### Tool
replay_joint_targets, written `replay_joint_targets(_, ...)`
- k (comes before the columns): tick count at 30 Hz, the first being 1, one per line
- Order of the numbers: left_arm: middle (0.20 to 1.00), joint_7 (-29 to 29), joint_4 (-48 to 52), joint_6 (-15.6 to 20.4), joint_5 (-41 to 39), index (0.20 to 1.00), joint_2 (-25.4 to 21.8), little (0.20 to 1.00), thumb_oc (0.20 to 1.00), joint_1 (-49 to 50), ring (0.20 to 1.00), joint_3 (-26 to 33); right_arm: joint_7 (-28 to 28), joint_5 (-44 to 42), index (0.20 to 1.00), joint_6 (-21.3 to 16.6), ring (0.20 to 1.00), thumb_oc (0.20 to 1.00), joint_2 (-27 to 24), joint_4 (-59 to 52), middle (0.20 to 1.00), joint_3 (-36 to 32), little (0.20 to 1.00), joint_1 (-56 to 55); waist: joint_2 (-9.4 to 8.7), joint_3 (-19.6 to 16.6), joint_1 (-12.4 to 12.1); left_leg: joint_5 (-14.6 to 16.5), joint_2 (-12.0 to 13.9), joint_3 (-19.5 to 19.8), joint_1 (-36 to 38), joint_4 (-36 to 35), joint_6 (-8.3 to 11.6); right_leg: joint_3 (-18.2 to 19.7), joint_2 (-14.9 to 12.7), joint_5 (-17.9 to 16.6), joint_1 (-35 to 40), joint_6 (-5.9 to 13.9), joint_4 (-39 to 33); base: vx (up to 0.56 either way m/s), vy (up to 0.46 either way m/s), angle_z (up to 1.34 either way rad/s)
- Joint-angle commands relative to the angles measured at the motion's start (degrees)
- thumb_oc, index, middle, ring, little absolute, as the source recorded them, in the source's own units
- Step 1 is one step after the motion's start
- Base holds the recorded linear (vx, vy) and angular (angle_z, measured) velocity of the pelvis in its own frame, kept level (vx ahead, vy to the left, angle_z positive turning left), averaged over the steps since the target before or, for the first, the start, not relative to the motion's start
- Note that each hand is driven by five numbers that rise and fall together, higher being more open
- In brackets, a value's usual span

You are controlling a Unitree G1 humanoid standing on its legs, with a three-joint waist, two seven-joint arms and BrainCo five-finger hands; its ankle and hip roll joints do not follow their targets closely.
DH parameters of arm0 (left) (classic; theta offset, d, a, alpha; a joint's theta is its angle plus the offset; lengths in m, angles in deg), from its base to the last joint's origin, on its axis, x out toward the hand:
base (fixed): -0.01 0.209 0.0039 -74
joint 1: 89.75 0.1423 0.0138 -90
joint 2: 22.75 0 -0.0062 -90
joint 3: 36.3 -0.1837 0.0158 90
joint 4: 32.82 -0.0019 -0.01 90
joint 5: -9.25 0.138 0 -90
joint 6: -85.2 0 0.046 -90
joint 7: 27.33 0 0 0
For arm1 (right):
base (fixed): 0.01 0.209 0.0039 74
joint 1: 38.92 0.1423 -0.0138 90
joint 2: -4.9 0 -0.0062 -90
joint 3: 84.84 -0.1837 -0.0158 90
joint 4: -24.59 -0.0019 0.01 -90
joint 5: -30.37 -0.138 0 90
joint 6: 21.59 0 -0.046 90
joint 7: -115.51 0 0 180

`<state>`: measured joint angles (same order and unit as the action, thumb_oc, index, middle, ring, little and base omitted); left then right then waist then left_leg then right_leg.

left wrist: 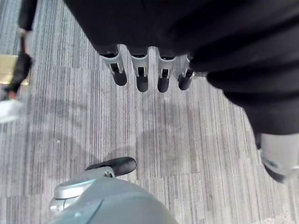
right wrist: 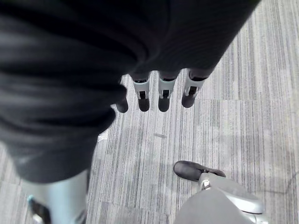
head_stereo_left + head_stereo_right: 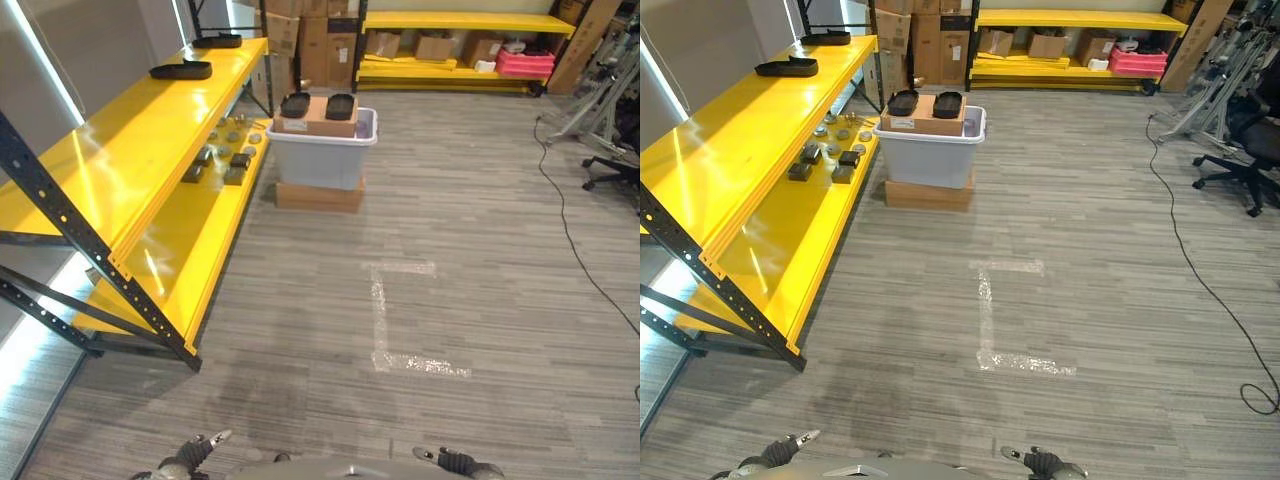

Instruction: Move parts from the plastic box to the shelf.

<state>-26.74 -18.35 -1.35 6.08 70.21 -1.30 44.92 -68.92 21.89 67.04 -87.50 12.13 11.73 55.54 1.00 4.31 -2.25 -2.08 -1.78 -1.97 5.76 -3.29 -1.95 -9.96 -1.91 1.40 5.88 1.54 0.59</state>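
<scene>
Both hands hang low at the robot's sides above the grey floor [image 3: 450, 300]; the left hand [image 1: 140, 74] points its fingers [image 1: 142, 83] straight down, relaxed, thumb apart, holding nothing; the right hand [image 2: 161, 93] hangs the same way, fingers straight, empty; the plastic box [image 3: 322, 155] stands well ahead of both hands on a flat carton [image 3: 318, 196], with black parts [image 3: 295, 104] on a cardboard box [image 3: 318, 118] inside it; the yellow shelf [image 3: 130, 150] runs ahead to the left hand's side, small parts [image 3: 225, 160] on its lower level.

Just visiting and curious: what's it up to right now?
Both hands open: left hand, right hand. Plastic box ahead with two black parts on top, beside yellow shelf. Nothing blocking.
</scene>
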Motion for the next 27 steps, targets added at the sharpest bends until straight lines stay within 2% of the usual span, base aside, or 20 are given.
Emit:
replay_joint_targets(1,1.0,0.23,-2.81,1.43,0.53,1.0,-1.15,1.0,1.0,-4.71,1.0,2.39,0.75,2.5,1.0,-0.77,1.0,1.0,-1.05,2.59,1.0,1.45,1.0,2.44,-1.91,-0.09,-0.65,2.36,-1.58,0.3,0.95,-1.44,-0.45,0.23,-5.66,-6.7,-2.08,5.14,1.48,-0.04,0.115,-0.08)
replay_joint_targets(3,1.0,0.04,-2.38,1.57,0.86,1.0,-1.05,1.0,1.0,-4.83,1.0,1.87,0.99,2.44,1.0,-0.77,1.0,1.0,-0.88,2.22,1.0,1.19,1.0,2.57,-1.55,0.87,-0.51,2.39,-1.89,0.3,1.1,-1.56,-1.13,0.79,-6.2,-7.13,-4.73,5.85,6.67,-0.02,0.132,-0.08)
replay_joint_targets(4,1.0,0.02,-2.15,1.56,1.09,1.0,-1.02,1.0,1.0,-5.01,1.0,1.48,1.29,2.55,1.0,-0.87,1.0,1.0,-0.64,1.97,1.0,1.26,1.0,2.63,-1.33,1.59,-0.11,2.32,-2.11,0.53,1.42,-1.65,-1.6,1.32,-6.53,-8.52,-6.38,6.26,10.31,-0.03,0.178,-0.21)
replay_joint_targets(5,1.0,0.03,-1.78,1.56,1.31,1.0,-1.15,1.0,1.0,-5.34,1.0,1.13,1.26,2.16,1.0,-0.79,1.0,1.0,0.19,1.83,1.0,1.48,1.0,2.62,-0.75,3.01,0.57,2.04,-1.92,0.78,1.5,-1.71,-1.87,1.86,-6.26,-9.63,-9.88,6.36,16.37,0.01,0.149,-0.17)
replay_joint_targets(8,1.0,-0.22,-2.15,1.47,1.21,1.0,-1.2,1.0,1.0,-5.09,1.0,1.01,0.93,1.68,1.0,-0.7,1.0,1.0,1.76,1.62,1.0,2.35,1.0,1.96,-0.8,3.26,1.04,3.33,-2.1,0.23,1.85,-1.71,-1.38,-0.81,-6.22,-9.09,-12.03,5.44,11.16,0.11,0.035,-0.03)
replay_joint_targets(10,1.0,-0.23,-2.39,1.53,0.77,1.0,-1.08,1.0,1.0,-5.19,1.0,1.17,1.0,1.24,1.0,-0.66,1.0,1.0,2.3,1.82,1.0,2.32,1.0,1.48,-1.3,3.68,1.45,4.02,-2.52,0.23,2.18,-1.71,-1.2,-1.68,-5.87,-11.07,-13.06,5.4,5.51,0.15,-0.051,-0.09)
replay_joint_targets(12,1.0,-0.24,-2.42,1.62,0.58,1.0,-1.01,1.0,1.0,-5.31,1.0,1.11,1.11,1.06,1.0,-0.6,1.0,1.0,2.64,2.1,1.0,2.32,1.0,1.24,-1.33,4.02,1.84,4.47,-2.51,0.44,2.54,-1.71,-1.1,-1.52,-5.14,-12.37,-14.4,5.58,3.72,0.13,-0.041,-0.1)
replay_joint_targets(14,1.0,-0.21,-2.65,1.57,0.76,1.0,-1.01,1.0,1.0,-5.36,1.0,1.01,1.27,0.97,1.0,-0.48,1.0,1.0,3.27,2.76,1.0,2.41,1.0,0.32,-1.57,4.23,3.27,5.55,-2.51,1.78,3.9,-1.71,-0.91,1.83,-2.99,-13.34,-15.77,5.48,2.34,0.26,-0.09,-0.04)
replay_joint_targets(19,1.0,-0.06,-3.21,1.59,0.75,1.0,-0.34,1.0,1.0,-4.63,1.0,1.4,1.03,-1.39,1.0,-1.06,1.0,1.0,3.26,2.46,1.0,1.01,1.0,-1.9,-1.38,2.27,3.94,6.96,-1.44,1.9,6.17,-1.71,-0.07,2.95,-1.44,-11.91,-11.72,4.07,-0.33,0.25,-0.129,0.31)
replay_joint_targets(20,1.0,-0.41,-3.02,1.54,-0.79,1.0,0.14,1.0,1.0,-4.25,1.0,2.16,0.66,-2.74,1.0,-1.28,1.0,1.0,2.78,2.52,1.0,0.25,1.0,-2.35,-1.29,1.92,4.23,7.94,-0.48,1.46,5.65,3.75,1.18,2.5,-1.07,-10.92,-9.81,3.05,-0.73,0.32,-0.207,0.15)
replay_joint_targets(21,1.0,-0.92,-2.99,1.44,-1.48,1.0,0.4,1.0,1.0,-4.12,1.0,2.44,0.54,-3.52,1.0,-1.42,1.0,1.0,2.42,2.36,1.0,-0.22,1.0,-2.46,-1.38,1.99,4.25,7.14,-0.25,0.65,4.47,7.63,2.25,2.05,-0.94,-10.46,-8.45,2.56,-1.35,0.29,-0.228,0.22)
replay_joint_targets(24,1.0,-2.21,-2.31,1.5,-2.7,1.0,1.03,1.0,1.0,-4.49,1.0,1.4,0.07,-5.32,1.0,-1.72,1.0,1.0,1.28,1.49,1.0,-0.84,1.0,-1.53,-2.1,3.6,3.94,0.99,-0.2,0.7,-3.12,24.31,5.43,2.26,-0.95,-9.71,-5.04,0.7,-2.73,0.12,-0.149,0.09)
replay_joint_targets(25,1.0,-2.22,-2.31,1.5,-2.71,1.0,1.03,1.0,1.0,-4.51,1.0,1.39,0.07,-5.32,1.0,-1.72,1.0,1.0,1.28,1.49,1.0,-0.85,1.0,-1.52,-2.01,3.55,4.03,1.18,-0.11,0.81,-3.43,24.74,5.46,2.15,-0.87,-9.72,-5.12,0.67,-2.72,0.09,-0.103,-0.22)
replay_joint_targets(26,1.0,-2.22,-1.89,1.56,-3.47,1.0,1.08,1.0,1.0,-4.81,1.0,1.21,-0.44,-6.34,1.0,-1.78,1.0,1.0,0.91,0.58,1.0,-0.9,1.0,-1.29,-2.5,4.29,3.47,-0.11,-1.35,1.46,-5.85,28.93,5.78,2.31,-1.3,-9.44,-4.23,0.18,-3.05,0.11,-0.079,-0.26)
replay_joint_targets(27,1.0,-2.01,-1.33,1.78,-4.05,1.0,1.0,1.0,1.0,-5.4,1.0,0.9,-0.4,-6.94,1.0,-1.87,1.0,1.0,0.29,0.12,1.0,-1.06,1.0,-0.89,-3.0,4.89,3.3,0.0,-1.09,0.74,-8.61,29.85,5.54,1.98,-1.75,-8.99,-3.38,-0.05,-3.41,0.18,-0.088,-0.17)
